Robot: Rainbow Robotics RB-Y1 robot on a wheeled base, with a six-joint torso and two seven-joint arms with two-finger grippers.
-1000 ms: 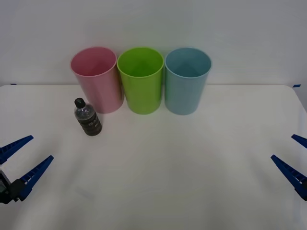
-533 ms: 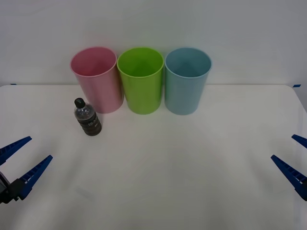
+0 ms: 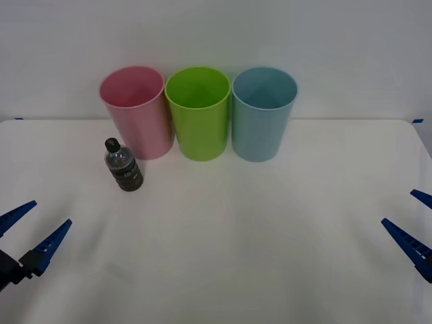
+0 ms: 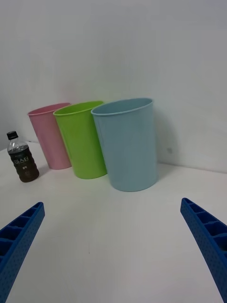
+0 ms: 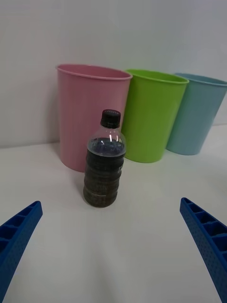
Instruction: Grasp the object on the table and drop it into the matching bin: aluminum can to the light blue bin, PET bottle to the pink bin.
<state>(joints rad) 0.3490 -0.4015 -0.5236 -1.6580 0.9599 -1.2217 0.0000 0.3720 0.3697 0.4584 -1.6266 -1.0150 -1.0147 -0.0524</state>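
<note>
I am drawing the left hand (image 3: 25, 229), fingers spread, slightly back from the PET bottle (image 3: 123, 165), which is standing upright on the tabletop (image 3: 256, 223) just before the pink bin (image 3: 135, 111). The right hand (image 3: 413, 223) is waiting spread, well away from the bottle; the grasp is not yet begun.

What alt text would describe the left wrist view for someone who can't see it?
A small clear plastic bottle with black cap stands upright on the white table, beyond the open left gripper's blue fingers. Behind stand a pink bin, green bin and light blue bin.
</note>
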